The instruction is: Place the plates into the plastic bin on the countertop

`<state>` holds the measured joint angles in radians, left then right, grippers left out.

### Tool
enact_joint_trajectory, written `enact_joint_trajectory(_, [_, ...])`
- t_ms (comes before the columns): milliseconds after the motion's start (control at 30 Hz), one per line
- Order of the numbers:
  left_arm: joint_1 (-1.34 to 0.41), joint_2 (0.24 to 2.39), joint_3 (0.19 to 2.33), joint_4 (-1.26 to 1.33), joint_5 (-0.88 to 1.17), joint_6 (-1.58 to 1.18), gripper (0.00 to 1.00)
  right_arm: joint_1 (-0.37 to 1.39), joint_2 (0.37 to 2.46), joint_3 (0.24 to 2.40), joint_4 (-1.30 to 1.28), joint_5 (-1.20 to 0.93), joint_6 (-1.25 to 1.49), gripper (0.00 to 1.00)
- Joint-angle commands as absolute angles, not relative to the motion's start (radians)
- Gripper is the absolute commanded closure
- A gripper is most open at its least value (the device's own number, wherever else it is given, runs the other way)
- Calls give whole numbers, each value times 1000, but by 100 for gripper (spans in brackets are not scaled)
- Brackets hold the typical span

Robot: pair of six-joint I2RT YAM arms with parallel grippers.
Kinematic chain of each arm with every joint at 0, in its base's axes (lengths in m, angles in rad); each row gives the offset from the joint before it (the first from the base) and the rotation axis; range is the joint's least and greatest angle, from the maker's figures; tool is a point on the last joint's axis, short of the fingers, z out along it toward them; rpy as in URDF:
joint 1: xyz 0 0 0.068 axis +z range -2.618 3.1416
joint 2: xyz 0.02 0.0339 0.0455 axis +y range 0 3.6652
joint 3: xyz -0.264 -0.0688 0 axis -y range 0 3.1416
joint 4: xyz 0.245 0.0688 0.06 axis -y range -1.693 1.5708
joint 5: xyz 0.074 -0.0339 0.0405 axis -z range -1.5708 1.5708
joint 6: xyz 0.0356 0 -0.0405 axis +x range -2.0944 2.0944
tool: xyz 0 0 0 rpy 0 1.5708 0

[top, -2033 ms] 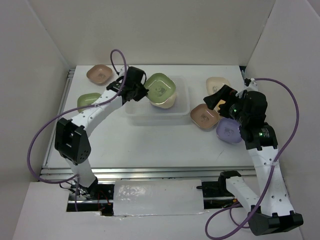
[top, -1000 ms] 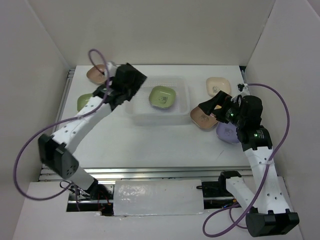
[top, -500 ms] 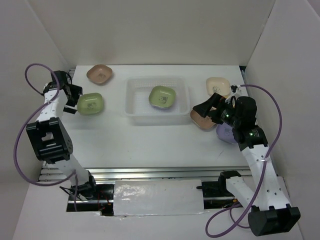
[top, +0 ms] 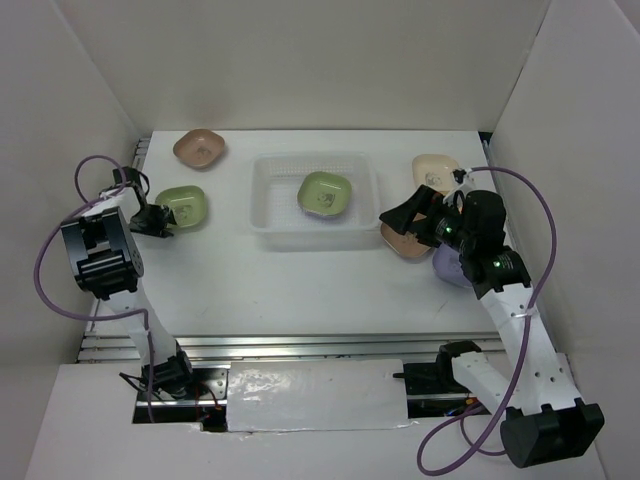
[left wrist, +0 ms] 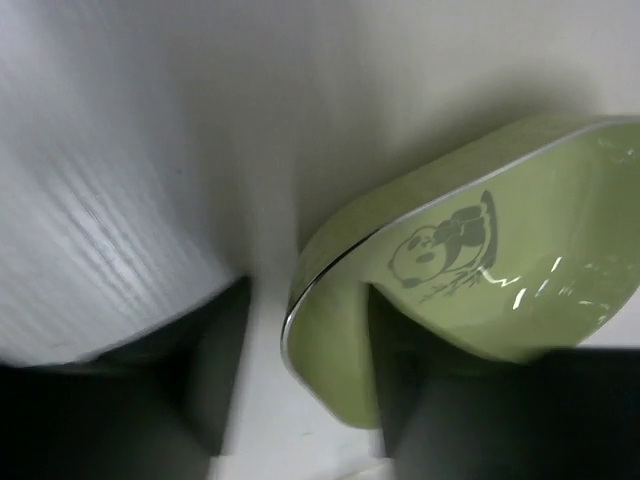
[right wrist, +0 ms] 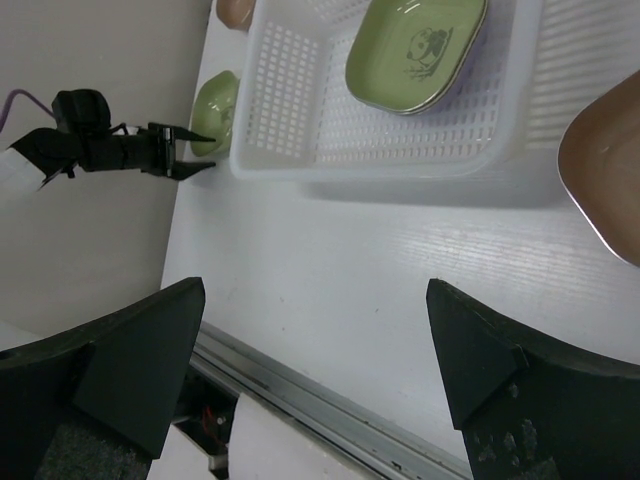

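Note:
The plastic bin [top: 265,215] holds a green plate [top: 324,193], also in the right wrist view [right wrist: 415,45]. A second green plate [top: 182,207] lies at the left. My left gripper [top: 160,221] is open, its jaws either side of that plate's near rim [left wrist: 330,330], with a gap at the left finger. My right gripper [top: 398,214] is open and empty above a brownish-pink plate [top: 405,240] right of the bin. A cream plate [top: 437,172] lies behind it. A purple plate [top: 448,268] is partly hidden under the arm. Another brownish-pink plate [top: 199,148] lies at the back left.
White upright walls stand to the left, back and right. A metal rail [top: 300,345] runs along the countertop's [top: 300,285] near edge. In the right wrist view the bin [right wrist: 300,100] and the left gripper [right wrist: 200,152] show beyond my open right gripper [right wrist: 315,290].
My left gripper let go of the green plate in the bin, swung left and came down onto the left green plate's rim. My right gripper shifted left over the brownish-pink plate.

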<state>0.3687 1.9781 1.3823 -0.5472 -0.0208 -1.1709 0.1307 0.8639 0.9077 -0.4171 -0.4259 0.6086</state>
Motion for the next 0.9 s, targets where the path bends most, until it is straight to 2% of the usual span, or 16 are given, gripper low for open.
enact_joint_trajectory(0, [365,2036,1364,-518,-8,-1175,55,143,864,908,-373,-407,604,0])
enact_joint_trajectory(67, [368,2004,1332,-518,-8,-1180,99,143,865,911,-376,-402,604,0])
enact_joint_trajectory(200, [342,1855,1298,-572,-60,-1152,100,153,874,916,-364,-394,609,0])
enact_joint_trajectory(333, [240,1572,1307,-563,-222,-1068,100,160,893,928,-362,-388,612,0])
enact_joint_trajectory(400, [155,1501,1312,-442,-204,-978,100,160,902,939,-365,-379,611,0])
enact_joint_trajectory(433, [134,1476,1333,-389,-113,-895,100,158,903,942,-367,-377,606,0])
enact_joint_trajectory(500, [72,1509,1462,-292,39,-804,100,160,907,951,-371,-371,606,0])
enact_joint_trajectory(533, [51,1599,1533,-293,172,-732,100,158,907,954,-373,-371,606,0])
enact_joint_trajectory(567, [10,1658,1608,-343,230,-695,100,156,907,960,-380,-368,603,0])
enact_joint_trajectory(633, [-53,1852,1889,-438,341,-581,100,155,902,963,-388,-367,604,0])
enact_joint_trajectory(733, [-144,2116,2265,-645,351,-461,100,152,893,966,-406,-362,601,0])
enact_joint_trajectory(800, [-204,2225,2400,-684,339,-405,100,152,884,971,-420,-354,595,0])
enact_joint_trajectory(867, [-248,2235,2384,-646,290,-344,100,149,876,979,-440,-356,588,0])
